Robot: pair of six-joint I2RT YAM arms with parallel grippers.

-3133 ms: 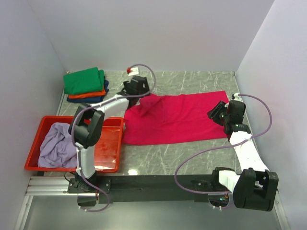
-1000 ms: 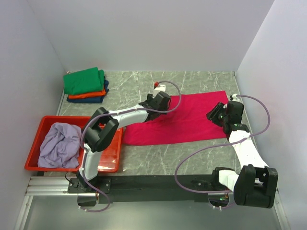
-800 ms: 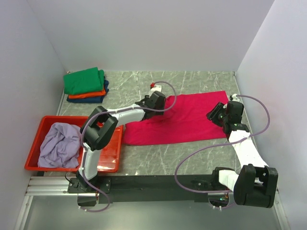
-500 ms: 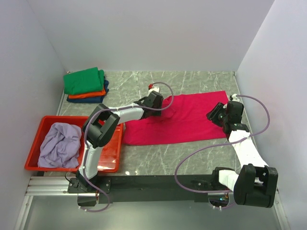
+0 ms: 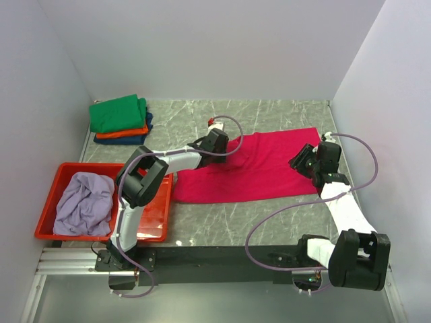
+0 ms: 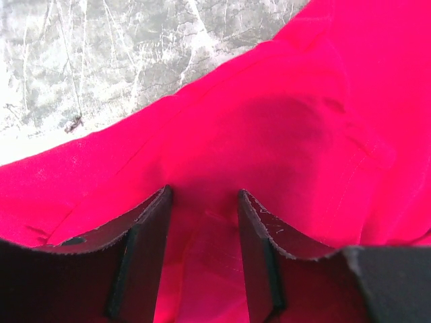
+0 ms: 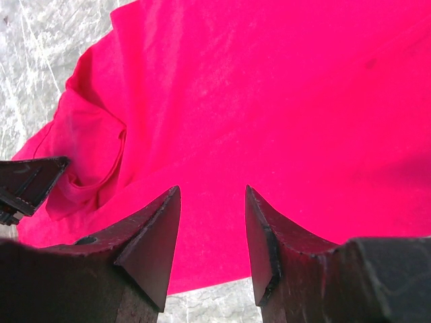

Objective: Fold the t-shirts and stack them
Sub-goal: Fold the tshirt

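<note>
One crimson-pink t-shirt [image 5: 262, 168] on table [image 5: 276, 113]

Crimson-pink t-shirt [image 5: 262, 171] lies spread; green one [image 5: 118, 113] folded.

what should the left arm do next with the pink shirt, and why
Probably close the left end effector on the pink shirt: its fingers stand apart with cloth between them, and the right end effector is open, so nothing is gripped.
</note>
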